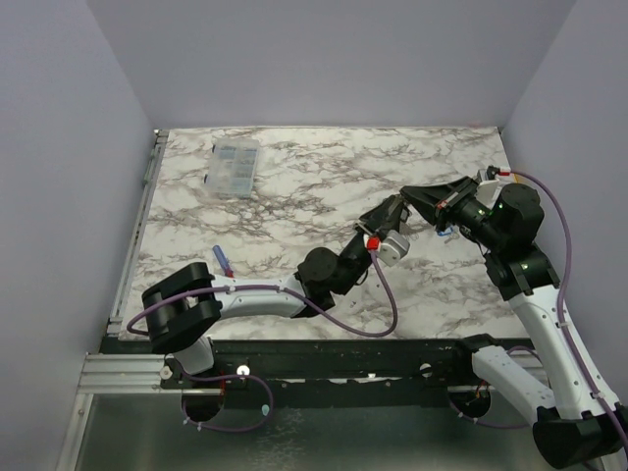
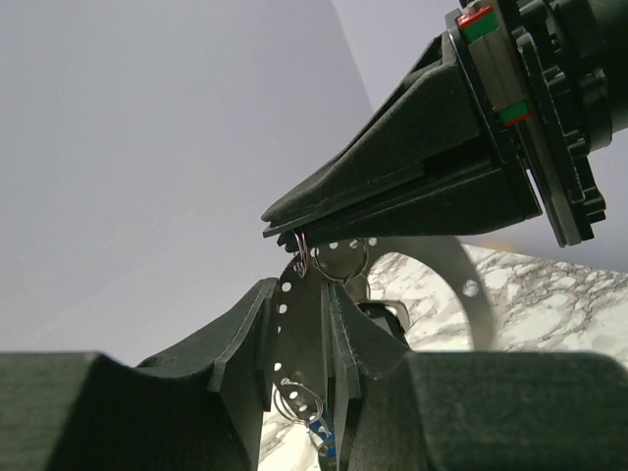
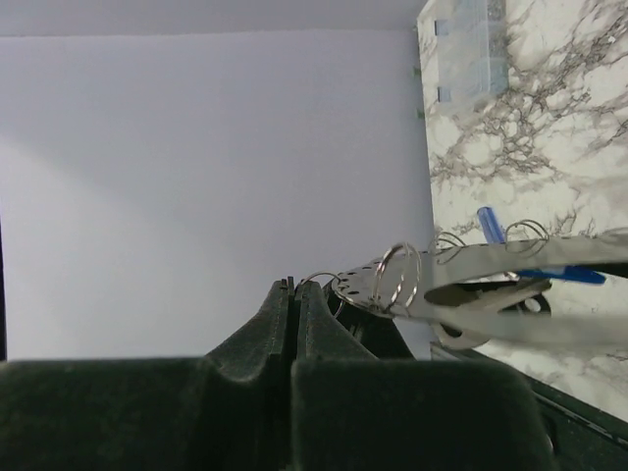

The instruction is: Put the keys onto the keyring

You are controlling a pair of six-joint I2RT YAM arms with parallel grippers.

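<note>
So the whole thing sits in a little booth: plain pale lilac-grey walls (image 1: 324, 59) close off the far edge and both sides of a white worktop (image 1: 294, 186) with grey-brown marble veining. There's a silver aluminium rail (image 1: 140, 226) running along the worktop's left edge, a black crossbar (image 1: 334, 361) along the near edge, and a chunk of ribbed aluminium extrusion (image 1: 113, 373) sticking out at the near left corner, with a dull grey surface (image 1: 324, 442) lower down past that. Lighting's soft and even, just faint blurry shadows on the marble, nothing harsh.
</note>
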